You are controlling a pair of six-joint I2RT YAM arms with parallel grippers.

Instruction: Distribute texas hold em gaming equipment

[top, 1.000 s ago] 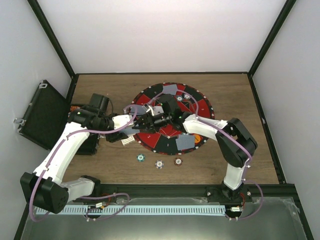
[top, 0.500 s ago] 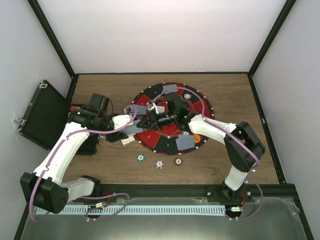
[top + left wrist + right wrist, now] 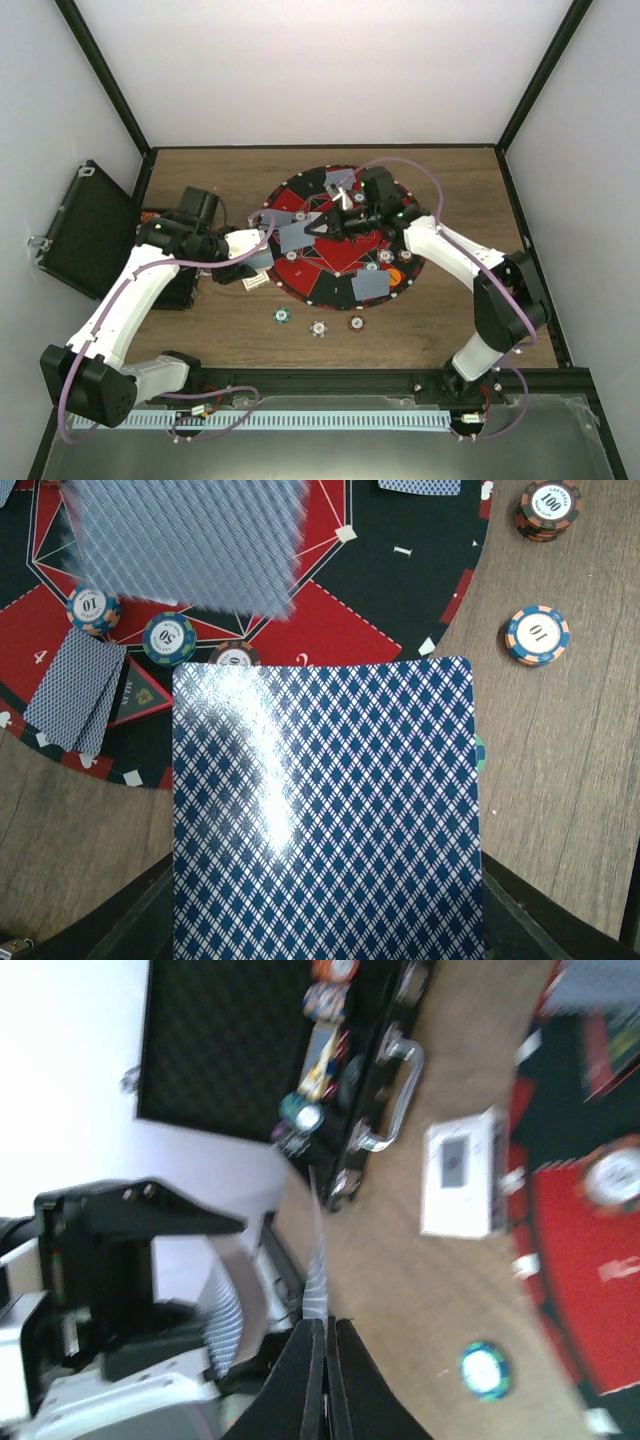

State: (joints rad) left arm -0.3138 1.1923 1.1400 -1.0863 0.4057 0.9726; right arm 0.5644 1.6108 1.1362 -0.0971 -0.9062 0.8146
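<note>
My left gripper [image 3: 262, 252] keeps hold of a deck of blue-diamond-backed playing cards [image 3: 325, 810], which fills the left wrist view; only its dark fingers [image 3: 130, 930] show at the bottom corners. My right gripper [image 3: 322, 225] hangs over the round red-and-black mat [image 3: 330, 288], shut on a single card [image 3: 297, 233]. That card is edge-on between the closed fingers in the right wrist view [image 3: 318, 1270] and a blur in the left wrist view [image 3: 190, 540]. Dealt cards [image 3: 370, 285] and poker chips [image 3: 168, 637] lie on the mat. Three chips [image 3: 318, 328] sit on the wood in front.
An open black case [image 3: 85, 228] leans at the left wall, with chips in its tray [image 3: 330, 1000]. A small white box [image 3: 462, 1175] lies on the wood by the mat's left edge. More chips [image 3: 537, 634] sit off the mat. An orange button [image 3: 395, 271] rests on the mat's right side.
My right gripper closed on one card at the deck and drew it right and back over the mat. The left arm and its deck stayed put.
</note>
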